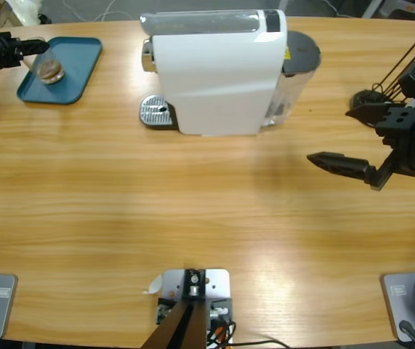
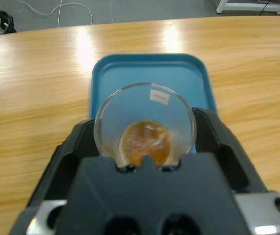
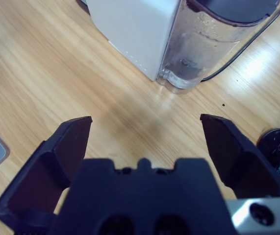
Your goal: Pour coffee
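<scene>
Left claw (image 2: 144, 147) clamps glass (image 2: 144, 125) w/ coffee (image 2: 145, 142) over tray (image 2: 149, 68), prob. to set down; right claw (image 3: 144, 142) wide open, empty, parked clear.

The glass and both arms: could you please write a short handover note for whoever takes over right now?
Left end effector: shut on the glass, which is over the teal tray at the table's far left corner.
Right end effector: open, holding nothing, above bare table near the coffee machine's water tank.
The coffee is a shallow brown layer in the bottom of the glass.
Done: coffee in the glass, glass brought to the tray.
Left: probably release the glass and withdraw.
</scene>
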Robot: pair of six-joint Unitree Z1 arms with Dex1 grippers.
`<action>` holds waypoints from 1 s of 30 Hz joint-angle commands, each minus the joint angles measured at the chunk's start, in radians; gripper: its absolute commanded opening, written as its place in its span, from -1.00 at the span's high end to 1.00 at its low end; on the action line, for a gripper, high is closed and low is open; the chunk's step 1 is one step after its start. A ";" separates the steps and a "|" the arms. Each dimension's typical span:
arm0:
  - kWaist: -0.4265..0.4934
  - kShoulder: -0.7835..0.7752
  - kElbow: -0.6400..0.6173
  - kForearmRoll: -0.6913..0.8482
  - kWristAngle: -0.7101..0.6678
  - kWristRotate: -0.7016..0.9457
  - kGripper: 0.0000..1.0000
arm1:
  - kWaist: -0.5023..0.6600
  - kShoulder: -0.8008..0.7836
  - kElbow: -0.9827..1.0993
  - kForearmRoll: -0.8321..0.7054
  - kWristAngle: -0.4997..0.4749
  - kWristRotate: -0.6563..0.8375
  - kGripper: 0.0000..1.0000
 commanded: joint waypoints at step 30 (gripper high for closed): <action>-0.369 -0.928 0.125 0.653 -0.039 -0.113 -0.98 | -0.001 -0.031 0.034 -0.006 -0.049 0.009 -1.00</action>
